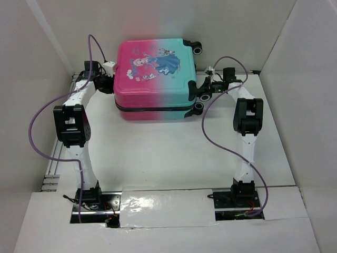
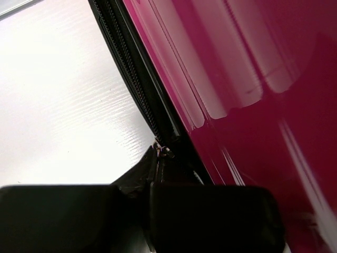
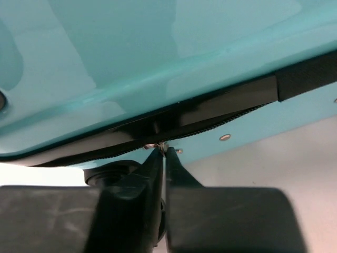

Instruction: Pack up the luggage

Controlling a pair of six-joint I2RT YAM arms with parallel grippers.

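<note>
White walls close in a white tabletop (image 1: pixel 158 153), and the luggage (image 1: pixel 155 79) lies flat and shut at its far middle, printed face up, with the pink half on the left, the teal half on the right and its black wheels (image 1: pixel 198 50) on the right-hand side. Both arms reach to it from opposite sides. The left pincer (image 2: pixel 157 161) is closed against the pink side, its tips meeting at a small metal pink-side zipper pull (image 2: pixel 160 148) on the black zipper (image 2: pixel 134 84). The pull seems pinched, though the dark fingers hide the contact. The right pincer (image 3: pixel 164 154) is at the teal side, its fingers drawn together on the teal-side zipper pull (image 3: pixel 158 145), a thin sliver of metal showing between them. Purple cables (image 1: pixel 37 121) loop from both arms.
</note>
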